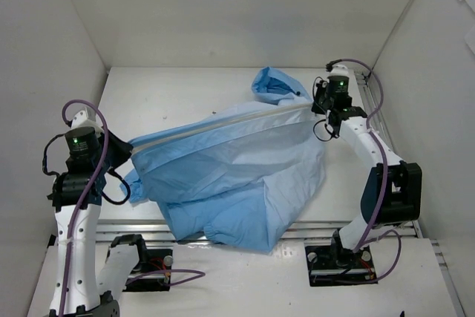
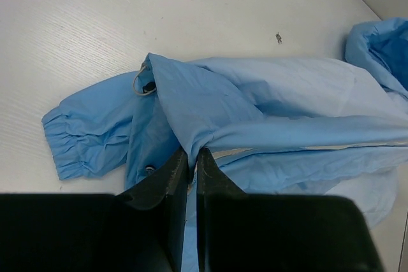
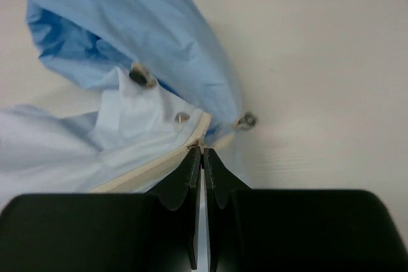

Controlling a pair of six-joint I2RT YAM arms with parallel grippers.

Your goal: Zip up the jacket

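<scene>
jacket [image 1: 230, 176] stretched, left gripper [image 2: 193, 156], right gripper [image 3: 202, 153] pinching ends

Lab test cell; white panels [image 1: 260, 5] wall the table [image 1: 171, 102].

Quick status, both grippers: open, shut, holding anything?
Left gripper: shut on the jacket, pinching a fabric fold.
Right gripper: shut on the jacket, at the end of the zipper strip.
</scene>
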